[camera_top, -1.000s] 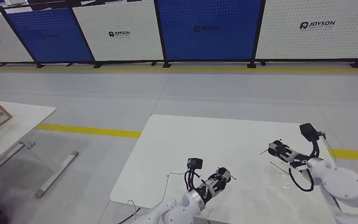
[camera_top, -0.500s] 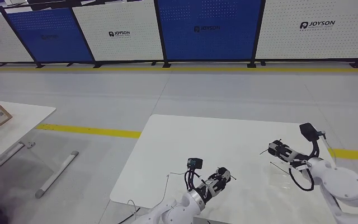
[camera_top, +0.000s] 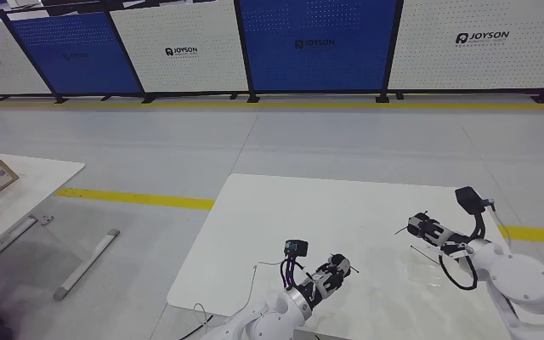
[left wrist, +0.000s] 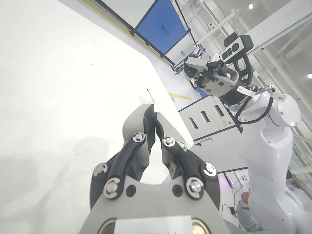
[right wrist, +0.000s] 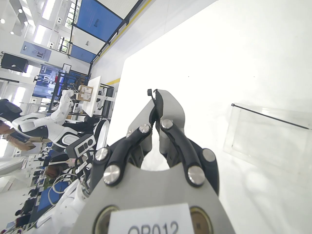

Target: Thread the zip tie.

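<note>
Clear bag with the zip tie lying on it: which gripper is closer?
Right. The right gripper hangs just beside the clear bag and its zip tie. The left gripper is much farther off across the table.

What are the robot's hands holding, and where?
The right gripper pinches a black zip tie just below its head. The left gripper pinches a thin black strand, probably another tie, near its tip.

Left claw (left wrist: 154, 113) and right claw (right wrist: 155, 98) both seemingly pinched closed.
</note>
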Controlling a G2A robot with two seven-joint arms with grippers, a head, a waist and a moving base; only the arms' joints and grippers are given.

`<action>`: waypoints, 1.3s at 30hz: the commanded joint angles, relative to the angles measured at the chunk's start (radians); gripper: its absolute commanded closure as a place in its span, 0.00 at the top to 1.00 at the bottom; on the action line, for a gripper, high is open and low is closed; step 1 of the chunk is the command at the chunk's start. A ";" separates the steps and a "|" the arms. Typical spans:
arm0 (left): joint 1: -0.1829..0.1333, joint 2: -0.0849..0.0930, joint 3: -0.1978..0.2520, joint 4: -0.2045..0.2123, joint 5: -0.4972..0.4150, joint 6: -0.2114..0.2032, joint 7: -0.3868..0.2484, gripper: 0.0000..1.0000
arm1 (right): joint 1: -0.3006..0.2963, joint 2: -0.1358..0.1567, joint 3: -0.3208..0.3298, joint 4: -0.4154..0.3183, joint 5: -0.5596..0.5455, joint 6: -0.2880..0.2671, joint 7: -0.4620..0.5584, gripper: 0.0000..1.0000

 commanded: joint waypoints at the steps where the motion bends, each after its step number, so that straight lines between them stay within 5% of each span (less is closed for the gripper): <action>1: 0.000 0.000 0.000 0.000 0.000 0.000 0.000 0.00 | -0.005 -0.003 -0.009 -0.001 -0.006 -0.008 -0.031 0.00; 12: 0.000 0.000 0.000 0.000 0.000 0.000 0.000 0.00 | -0.127 -0.006 0.054 -0.111 0.014 0.011 -0.136 0.00; 28: 0.000 0.000 0.000 0.000 0.000 0.000 0.000 0.00 | -0.132 -0.007 0.060 -0.111 0.027 0.010 -0.132 0.00; 35: 0.000 0.000 0.000 0.000 0.000 0.000 0.000 0.00 | -0.234 -0.018 0.067 -0.156 -0.021 0.011 -0.318 0.00; 39: 0.000 0.000 0.000 0.000 0.000 0.000 0.000 0.00 | -0.294 -0.020 0.067 -0.206 -0.027 0.011 -0.331 0.00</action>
